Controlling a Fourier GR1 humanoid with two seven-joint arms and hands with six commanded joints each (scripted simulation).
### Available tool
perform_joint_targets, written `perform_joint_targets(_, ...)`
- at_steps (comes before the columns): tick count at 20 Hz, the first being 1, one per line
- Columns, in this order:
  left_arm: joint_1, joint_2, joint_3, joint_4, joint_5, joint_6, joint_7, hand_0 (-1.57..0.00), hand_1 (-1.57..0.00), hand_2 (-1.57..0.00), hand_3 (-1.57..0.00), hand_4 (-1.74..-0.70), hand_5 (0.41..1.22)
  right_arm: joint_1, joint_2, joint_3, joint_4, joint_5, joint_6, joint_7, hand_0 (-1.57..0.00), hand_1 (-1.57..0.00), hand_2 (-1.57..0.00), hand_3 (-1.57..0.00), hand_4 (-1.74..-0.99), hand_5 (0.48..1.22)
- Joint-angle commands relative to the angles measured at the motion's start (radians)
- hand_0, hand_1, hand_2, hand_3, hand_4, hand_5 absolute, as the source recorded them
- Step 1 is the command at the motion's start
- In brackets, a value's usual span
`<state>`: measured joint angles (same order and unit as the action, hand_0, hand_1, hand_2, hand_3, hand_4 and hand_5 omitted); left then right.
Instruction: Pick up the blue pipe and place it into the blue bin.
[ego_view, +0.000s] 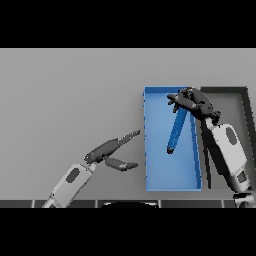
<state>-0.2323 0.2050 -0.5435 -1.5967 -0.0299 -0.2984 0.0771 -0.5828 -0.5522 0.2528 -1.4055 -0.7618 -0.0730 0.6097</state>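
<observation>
The blue pipe (176, 131) hangs tilted over the inside of the blue bin (155, 175), its lower end pointing toward the bin's middle. My right hand (192, 102) is above the bin's far right corner, fingers curled round the pipe's upper end. My left hand (112, 150) rests over the table just left of the bin, fingers straight and spread, holding nothing.
A dark grey bin (235, 100) stands directly right of the blue bin, partly covered by my right arm. Bare grey table stretches to the left and back.
</observation>
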Motion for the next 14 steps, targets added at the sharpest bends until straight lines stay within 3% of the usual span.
perform_joint_targets(1,-0.002,-0.003,-0.003,0.004,-0.005,0.002,-0.004,0.00,0.00,0.00,0.00,-0.88,0.462,0.017,-0.004,0.023,0.014,0.008,0.004,0.000,-1.57,-1.57,-1.57,-1.57,-1.622,1.121)
perform_joint_targets(2,-0.002,-0.001,0.000,0.016,-0.009,0.003,-0.003,0.00,0.00,0.00,0.00,-0.88,0.460,0.030,-0.016,0.052,0.034,0.003,0.010,0.000,-1.57,-1.57,-1.57,-1.57,-1.591,1.114)
perform_joint_targets(3,-0.007,-0.003,0.002,0.009,-0.001,0.001,0.004,0.00,0.00,0.00,0.00,-0.89,0.457,0.030,-0.033,0.105,0.062,-0.018,-0.011,0.000,-1.57,-1.57,-1.57,-1.33,-1.599,1.110)
perform_joint_targets(4,0.000,-0.003,0.001,0.011,0.000,-0.001,0.002,0.00,0.00,0.00,0.00,-0.89,0.455,0.026,-0.049,0.155,0.074,-0.045,-0.052,-0.009,-1.56,-1.46,-1.39,-1.12,-1.547,1.133)
perform_joint_targets(6,-0.005,-0.001,0.003,0.012,-0.003,0.002,0.001,0.00,0.00,0.00,0.00,-0.89,0.454,0.006,-0.077,0.212,0.104,-0.105,-0.090,-0.012,-1.04,-0.93,-0.89,-0.72,-1.455,1.164)
perform_joint_targets(9,-0.005,-0.002,0.003,0.008,-0.001,0.002,0.008,0.00,0.00,0.00,0.00,-0.89,0.453,-0.042,-0.124,0.333,0.146,-0.178,-0.090,-0.009,-0.53,-0.48,-0.46,-0.37,-1.285,1.141)
perform_joint_targets(10,-0.014,-0.015,-0.001,0.008,-0.002,0.009,0.024,0.00,0.00,0.00,0.00,-0.89,0.453,-0.065,-0.146,0.375,0.151,-0.193,-0.078,-0.007,-0.43,-0.38,-0.36,-0.29,-1.242,1.081)
perform_joint_targets(14,-0.001,-0.008,-0.001,0.001,0.004,0.005,0.009,0.00,0.00,0.00,0.00,-0.90,0.451,-0.134,-0.182,0.524,0.191,-0.107,-0.045,-0.145,-0.17,-0.16,-0.15,-0.12,-1.149,0.887)
